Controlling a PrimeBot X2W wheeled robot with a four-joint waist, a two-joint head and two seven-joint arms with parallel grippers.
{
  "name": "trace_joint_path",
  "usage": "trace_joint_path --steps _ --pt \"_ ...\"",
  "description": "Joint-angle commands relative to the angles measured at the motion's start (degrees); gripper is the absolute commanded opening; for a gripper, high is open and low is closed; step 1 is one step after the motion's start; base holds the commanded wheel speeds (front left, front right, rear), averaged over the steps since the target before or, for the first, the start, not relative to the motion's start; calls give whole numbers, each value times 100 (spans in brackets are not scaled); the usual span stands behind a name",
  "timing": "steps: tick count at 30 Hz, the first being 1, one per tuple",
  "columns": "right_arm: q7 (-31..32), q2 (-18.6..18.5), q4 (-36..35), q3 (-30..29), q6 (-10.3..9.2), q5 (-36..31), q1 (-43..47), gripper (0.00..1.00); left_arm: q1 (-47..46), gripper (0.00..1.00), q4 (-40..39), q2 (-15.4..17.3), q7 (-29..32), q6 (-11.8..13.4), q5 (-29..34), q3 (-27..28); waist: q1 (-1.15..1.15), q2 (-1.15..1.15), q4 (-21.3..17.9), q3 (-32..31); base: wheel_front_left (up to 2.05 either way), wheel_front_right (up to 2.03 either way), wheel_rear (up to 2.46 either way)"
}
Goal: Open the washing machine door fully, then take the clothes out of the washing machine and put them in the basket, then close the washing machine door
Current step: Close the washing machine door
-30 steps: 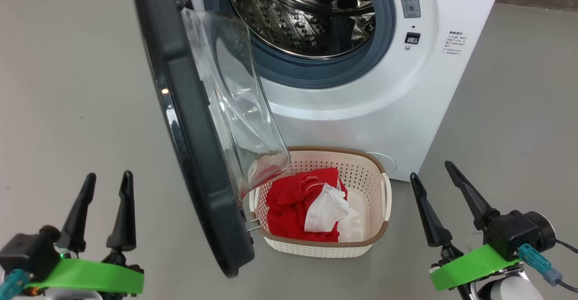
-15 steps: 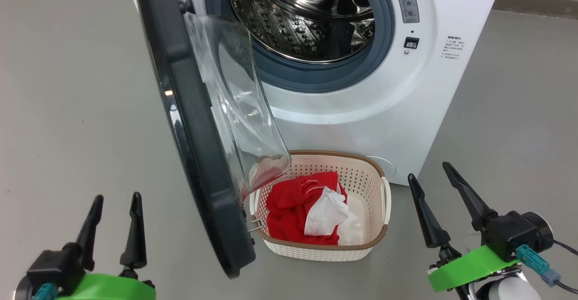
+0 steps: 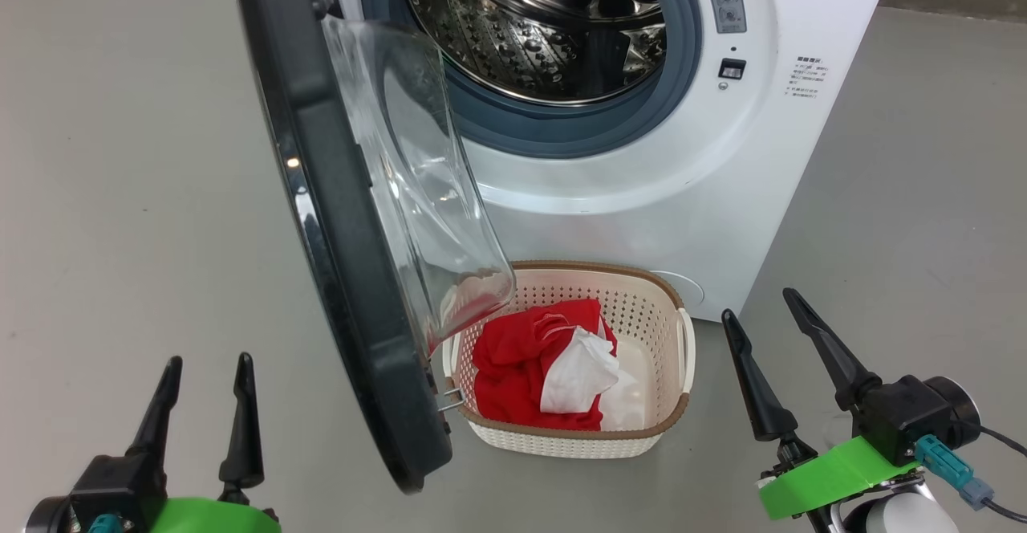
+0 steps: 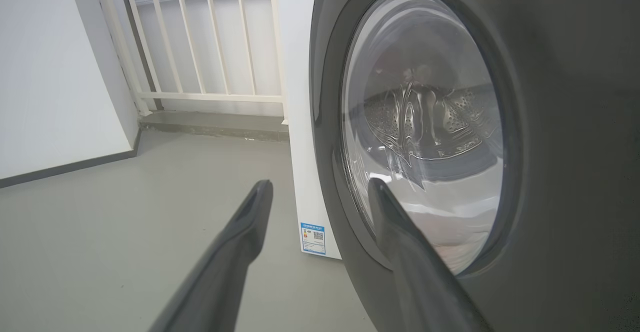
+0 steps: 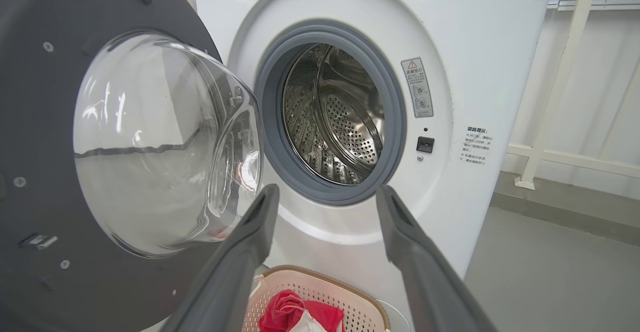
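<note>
Washing machine door [image 3: 337, 260] is hanging open just beside the basket [image 3: 562, 441] (clothes [image 3: 513, 364] lying inside); left gripper [image 3: 209, 359], fingers spread and holding nothing, is clear of its outer rim.

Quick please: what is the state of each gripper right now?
Left gripper: open, holding nothing.
Right gripper: open, holding nothing.
</note>
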Motion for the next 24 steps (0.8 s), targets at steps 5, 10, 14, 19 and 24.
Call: trace_joint_path --steps 5,10,14,19,24 --pt "-36 7 -147 102 36 71 -120 100 -74 100 -74 -18 -68 -39 132 314 0 0 -10 -15 0 0 0" --pt "-36 15 -152 86 36 66 -111 100 -63 100 -40 -86 -68 -105 206 381 0 0 2 -24 0 0 0" --pt "-36 20 -150 87 36 73 -111 100 -56 100 -3 -120 -68 -165 276 399 0 0 8 -26 0 0 0" --pt "-36 17 -152 93 36 79 -115 100 -106 0 29 -258 -69 -285 88 461 0 0 11 -35 0 0 0" --pt "-36 4 -144 99 36 77 -107 100 -320 0 6 -574 175 -803 -1881 693 0 0 11 -46 0 0 0"
